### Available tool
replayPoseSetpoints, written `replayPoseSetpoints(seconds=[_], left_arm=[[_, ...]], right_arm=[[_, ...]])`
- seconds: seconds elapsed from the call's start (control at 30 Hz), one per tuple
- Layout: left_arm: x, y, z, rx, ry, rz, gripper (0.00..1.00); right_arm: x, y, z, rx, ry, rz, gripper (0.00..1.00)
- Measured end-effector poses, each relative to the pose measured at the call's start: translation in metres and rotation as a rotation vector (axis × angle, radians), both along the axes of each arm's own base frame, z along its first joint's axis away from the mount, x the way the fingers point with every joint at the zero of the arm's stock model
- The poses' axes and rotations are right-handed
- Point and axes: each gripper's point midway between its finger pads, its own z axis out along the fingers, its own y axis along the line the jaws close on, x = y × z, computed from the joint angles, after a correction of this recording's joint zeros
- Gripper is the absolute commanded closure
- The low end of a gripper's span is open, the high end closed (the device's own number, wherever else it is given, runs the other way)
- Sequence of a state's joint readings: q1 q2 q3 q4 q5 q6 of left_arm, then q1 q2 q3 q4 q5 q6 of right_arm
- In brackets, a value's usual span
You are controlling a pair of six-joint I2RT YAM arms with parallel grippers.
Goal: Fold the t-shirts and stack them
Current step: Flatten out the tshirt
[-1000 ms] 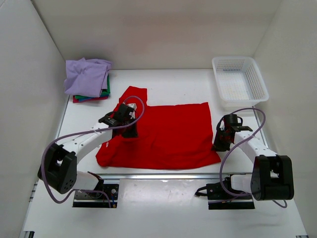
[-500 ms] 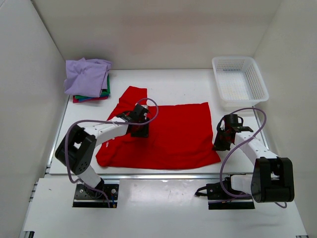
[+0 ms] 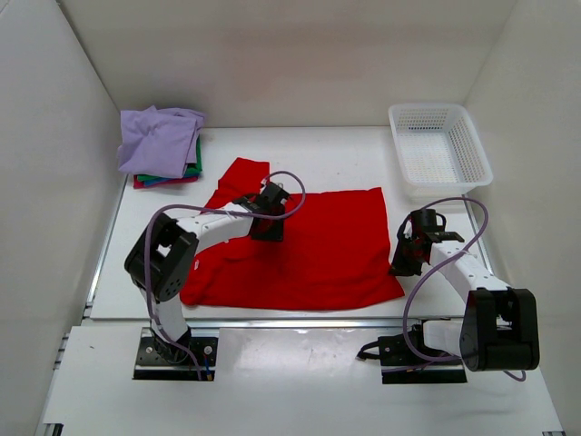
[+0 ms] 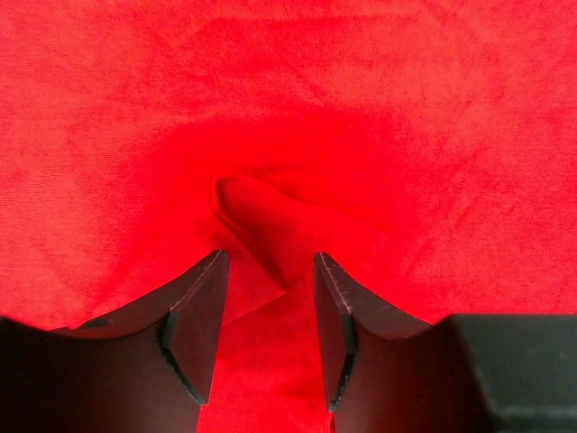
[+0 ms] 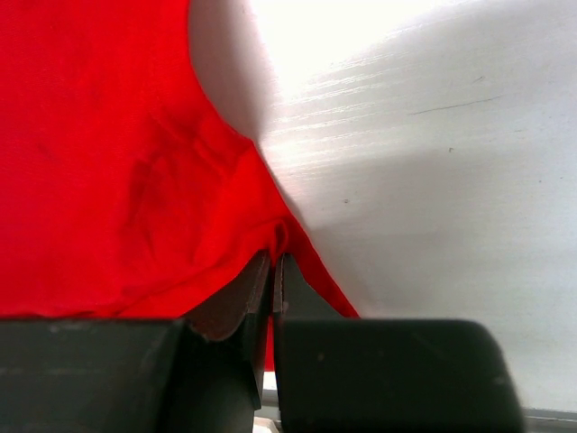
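Right, desk (image 3: 327, 154) first: white top, white walls on L, R and far side. Red t-shirt (image 3: 318, 254) is the big item. You've got it spread open across the middle of the desk, mostly flat, one sleeve sticking out toward the far L.

Basket (image 3: 427, 108), white mesh, sits at the far R corner, apart from the shirt. Folded stack (image 3: 159, 141) is at the far L corner: lavender on top, green + red edges showing under it, near the red sleeve but not touching.

Your left tool (image 4: 269, 271) is down on the shirt's upper-L area, jaws parted, nothing clamped. Wrist cam shows a small raised pucker of red cloth betw the two pads (image 4: 194, 316). Can't tell if the pads touch it.

Your right tool (image 5: 273, 266) is at the shirt's R edge, jaws clenched on a pinch of the cloth border, w/ bare desk just beside it.
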State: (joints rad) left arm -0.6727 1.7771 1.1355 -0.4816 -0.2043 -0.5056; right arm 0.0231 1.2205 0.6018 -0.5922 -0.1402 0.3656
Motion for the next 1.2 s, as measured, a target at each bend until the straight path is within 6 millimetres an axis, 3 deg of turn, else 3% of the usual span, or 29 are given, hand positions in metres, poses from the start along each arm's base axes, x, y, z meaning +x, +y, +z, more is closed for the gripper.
replayPoseSetpoints(seconds=[0.07,0.17,0.4,0.57,0.63,0.67,0.73,1.03,1.2], left_arm=[[-0.002,-0.001,-0.006,0.018,0.015,-0.004,0.53],[-0.006,0.003,-0.012,0.046,0.034,-0.001,0.54],[-0.008,0.008,-0.014,0.066,0.041,0.01,0.66],[-0.012,0.011,-0.018,0.093,0.056,0.008,0.59],[-0.012,0.011,-0.018,0.096,0.058,0.006,0.7],[-0.012,0.011,-0.018,0.101,0.059,0.003,0.9],[-0.012,0.012,-0.018,0.107,0.062,0.007,1.0],[-0.015,0.016,-0.013,0.13,0.078,-0.003,1.0],[-0.022,0.026,0.023,0.117,0.059,-0.012,1.0]], right_arm=[[0.0,-0.001,0.0,0.002,0.0,-0.003,1.0],[0.0,-0.002,0.0,0.003,0.0,-0.008,1.0],[0.001,-0.002,0.0,0.007,-0.003,-0.007,1.0],[0.001,-0.001,0.001,0.008,-0.003,-0.004,1.0],[0.001,-0.001,0.0,0.009,-0.003,-0.005,1.0],[0.001,-0.001,0.0,0.009,-0.003,-0.005,1.0],[0.0,-0.001,0.0,0.009,-0.002,-0.006,1.0],[-0.001,-0.001,0.001,0.008,-0.007,-0.003,0.99],[-0.003,-0.002,0.005,0.001,-0.016,0.014,1.0]])
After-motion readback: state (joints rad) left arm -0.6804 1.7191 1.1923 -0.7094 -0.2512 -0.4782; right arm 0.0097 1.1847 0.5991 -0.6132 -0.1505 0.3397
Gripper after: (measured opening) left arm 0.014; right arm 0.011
